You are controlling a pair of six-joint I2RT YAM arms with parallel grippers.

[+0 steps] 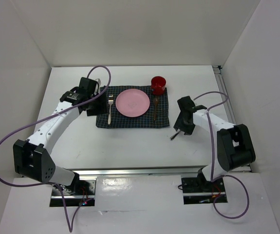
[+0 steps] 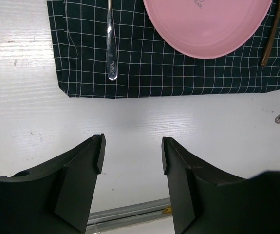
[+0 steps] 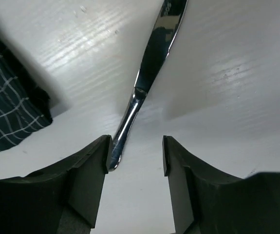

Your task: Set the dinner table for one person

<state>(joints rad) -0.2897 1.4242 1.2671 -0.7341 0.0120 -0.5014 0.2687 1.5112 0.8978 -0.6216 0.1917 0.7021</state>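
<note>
Right gripper (image 3: 134,151) is half open and low over the shiny silver metal knife (image 3: 149,63), which lies flat on the matte white dinner table (image 1: 130,146) just right of the dark navy checked cloth mat (image 1: 132,120). The knife's near end sits against one finger, not centred. I'd shift until it's mid-gap, drop to the tabletop, then close, since thin slick steel will likely skid. Left gripper (image 2: 132,151) is open and empty.

A dark checked mat (image 1: 130,122) lies at the centre of the top view. On it a pink plate (image 1: 132,103) sits in the middle, with a fork (image 1: 110,109) to its left, a brown utensil (image 1: 155,108) to its right and a red cup (image 1: 158,85) at the mat's upper right corner. A knife (image 3: 149,63) lies off the mat, to its lower right.
</note>
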